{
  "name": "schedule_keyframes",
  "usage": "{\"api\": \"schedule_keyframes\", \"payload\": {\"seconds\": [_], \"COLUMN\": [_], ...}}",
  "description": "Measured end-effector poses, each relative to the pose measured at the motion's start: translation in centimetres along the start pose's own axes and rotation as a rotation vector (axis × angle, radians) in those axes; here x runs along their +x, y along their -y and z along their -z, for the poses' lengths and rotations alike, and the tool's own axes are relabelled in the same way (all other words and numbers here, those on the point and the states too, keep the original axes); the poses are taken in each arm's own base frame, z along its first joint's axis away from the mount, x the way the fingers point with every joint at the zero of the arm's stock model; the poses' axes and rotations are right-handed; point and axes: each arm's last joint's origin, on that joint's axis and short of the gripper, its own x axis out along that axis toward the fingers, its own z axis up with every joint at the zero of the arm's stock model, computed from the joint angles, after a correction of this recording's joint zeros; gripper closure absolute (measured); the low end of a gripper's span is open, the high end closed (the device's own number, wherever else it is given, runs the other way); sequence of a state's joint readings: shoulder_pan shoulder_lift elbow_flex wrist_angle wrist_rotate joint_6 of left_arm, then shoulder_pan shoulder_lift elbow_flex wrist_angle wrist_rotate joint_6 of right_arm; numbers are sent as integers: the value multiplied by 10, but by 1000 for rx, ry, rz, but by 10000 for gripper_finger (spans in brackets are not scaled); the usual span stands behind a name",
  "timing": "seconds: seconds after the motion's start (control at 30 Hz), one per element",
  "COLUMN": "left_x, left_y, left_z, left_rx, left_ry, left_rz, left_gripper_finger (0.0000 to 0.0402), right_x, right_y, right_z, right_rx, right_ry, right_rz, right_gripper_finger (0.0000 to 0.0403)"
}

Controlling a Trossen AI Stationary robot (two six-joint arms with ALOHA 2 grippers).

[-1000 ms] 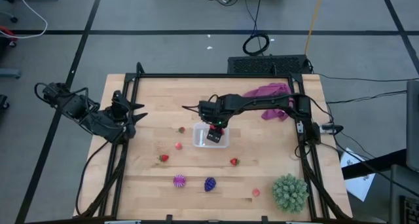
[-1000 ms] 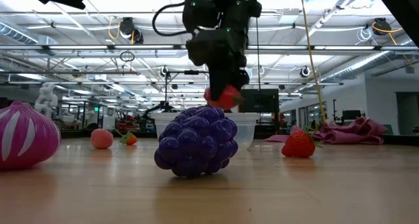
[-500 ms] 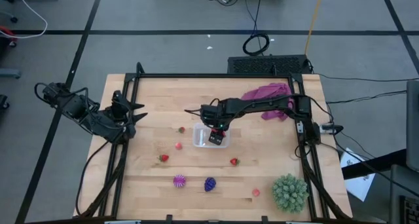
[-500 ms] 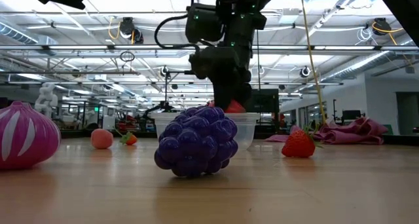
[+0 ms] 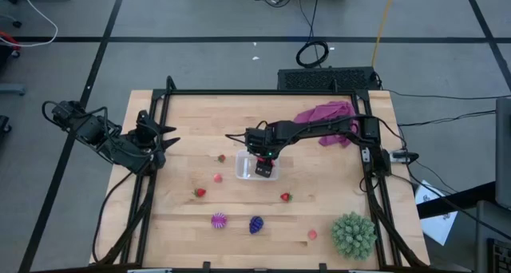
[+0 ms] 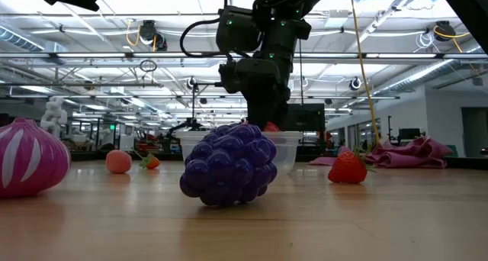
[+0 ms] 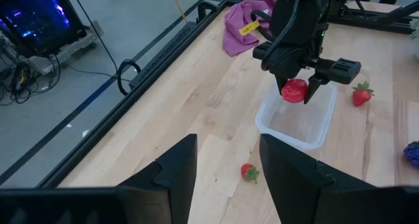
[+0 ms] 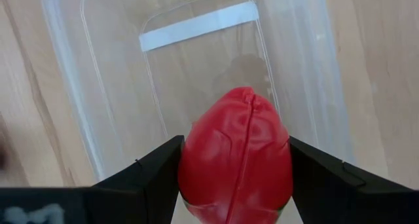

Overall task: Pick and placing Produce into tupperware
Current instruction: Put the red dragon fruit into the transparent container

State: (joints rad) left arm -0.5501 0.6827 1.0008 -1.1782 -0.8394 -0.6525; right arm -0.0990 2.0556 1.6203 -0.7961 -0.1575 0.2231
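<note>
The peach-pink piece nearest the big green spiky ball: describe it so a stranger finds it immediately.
Start at the big green spiky ball in a near corner of the wooden table. Just beside it, toward the table's middle, lies the small peach-pink piece. It is round, smooth and pale; the strawberries are redder.

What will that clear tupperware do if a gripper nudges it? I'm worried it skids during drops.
The tupperware looks thin-walled and holds nothing yet, so it is probably light and would slide on the smooth wooden table rather than tip, being low and wide. The right gripper, holding a red strawberry, hangs over it, so a sideways brush seems the likelier risk.
</note>
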Motion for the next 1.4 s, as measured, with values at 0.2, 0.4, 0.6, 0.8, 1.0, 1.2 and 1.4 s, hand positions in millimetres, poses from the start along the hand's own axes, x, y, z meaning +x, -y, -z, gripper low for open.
{"api": "schedule_keyframes", "payload": {"seconds": [0.2,0.4,0.6,0.8,1.0,1.2,1.4], "left_x": [0,0,0,0,0,0,0], "left_y": [0,0,0,0,0,0,0], "left_z": [0,1,0,0,1,1,1], "left_rx": [4,8,8,7,7,7,7], "left_ry": [-1,-4,-4,-4,-4,-4,-4], "left_rz": [-1,-3,-3,-3,-3,-3,-3], "left_gripper_finger": [231,231,231,231,231,231,231], "right_x": [0,0,0,-1,-1,-1,-1], "right_y": [0,0,1,3,3,3,3], "right_z": [0,0,0,0,0,0,0], "right_rx": [0,28,45,56,57,57,58], "right_ry": [-2,-5,-4,-3,-2,-3,-3], "right_rz": [0,1,1,1,1,-1,-1], "right_gripper_finger": [167,167,167,167,167,167,167]}}
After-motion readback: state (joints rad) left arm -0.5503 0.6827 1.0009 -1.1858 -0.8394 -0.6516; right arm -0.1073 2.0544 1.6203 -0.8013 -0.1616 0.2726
